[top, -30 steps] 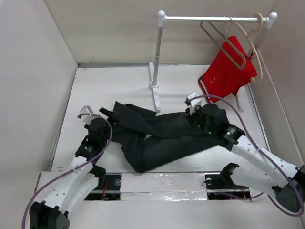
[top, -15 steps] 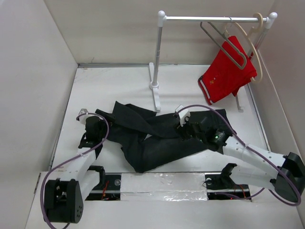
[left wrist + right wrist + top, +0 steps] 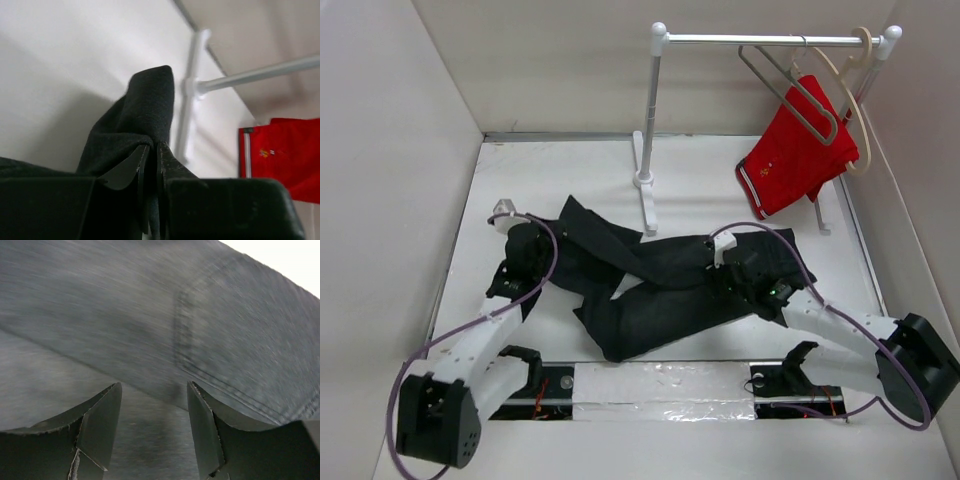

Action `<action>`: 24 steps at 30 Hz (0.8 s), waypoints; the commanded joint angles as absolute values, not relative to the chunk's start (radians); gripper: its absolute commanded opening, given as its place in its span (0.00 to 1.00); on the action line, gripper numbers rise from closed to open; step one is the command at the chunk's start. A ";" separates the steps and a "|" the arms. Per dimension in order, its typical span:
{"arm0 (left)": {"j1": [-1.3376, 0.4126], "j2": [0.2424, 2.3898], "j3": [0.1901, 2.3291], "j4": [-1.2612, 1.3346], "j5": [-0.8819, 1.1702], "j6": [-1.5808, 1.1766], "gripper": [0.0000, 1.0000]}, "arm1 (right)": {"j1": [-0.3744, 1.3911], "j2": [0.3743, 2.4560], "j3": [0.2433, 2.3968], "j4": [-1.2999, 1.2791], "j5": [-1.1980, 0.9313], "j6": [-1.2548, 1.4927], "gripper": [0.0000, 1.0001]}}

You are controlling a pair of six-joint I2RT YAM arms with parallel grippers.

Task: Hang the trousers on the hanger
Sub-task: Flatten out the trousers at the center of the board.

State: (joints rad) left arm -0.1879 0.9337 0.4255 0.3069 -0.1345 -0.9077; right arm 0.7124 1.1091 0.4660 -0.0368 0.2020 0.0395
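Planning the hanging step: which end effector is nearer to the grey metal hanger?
Right. The right end effector sits below the hanger, over the trousers; the left end effector is far to its left.

The trousers (image 3: 650,285) lie sprawled across the middle of the table (image 3: 520,170), blocking low passage there. Behind them the rack post (image 3: 650,120) and its foot (image 3: 647,208) obstruct the centre. Open surface lies far left and between post and red shorts (image 3: 795,150). Walls (image 3: 380,150) bound both sides.
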 commanded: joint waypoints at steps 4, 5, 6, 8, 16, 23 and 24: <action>-0.422 0.764 0.719 0.034 -0.550 -0.752 0.00 | 0.686 1.077 0.462 0.074 0.170 0.087 0.59; -0.445 0.753 0.724 0.022 -0.575 -0.743 0.00 | 0.686 1.057 0.459 0.075 0.167 0.086 0.59; -0.484 0.741 0.726 0.018 -0.590 -0.727 0.00 | 0.686 1.046 0.456 0.077 0.166 0.087 0.59; -0.521 0.753 0.780 -0.014 -0.635 -0.703 0.00 | 0.686 1.034 0.456 0.068 0.160 0.083 0.60; -0.683 0.995 1.025 -0.218 -0.917 -0.618 0.00 | 0.676 0.916 0.433 0.038 0.135 0.081 0.63; -0.401 1.369 1.251 0.037 -0.677 -0.402 0.00 | 0.667 0.876 0.485 -0.067 0.086 0.025 0.12; -0.381 1.500 1.306 0.019 -0.667 -0.340 0.00 | 0.676 0.874 0.498 -0.081 0.081 0.022 0.06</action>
State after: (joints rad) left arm -0.4683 1.3338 1.1591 -0.0952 -0.7273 -0.5003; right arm 0.6746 0.8890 0.4408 -0.0334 0.1177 0.0475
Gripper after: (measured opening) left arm 0.040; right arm 0.101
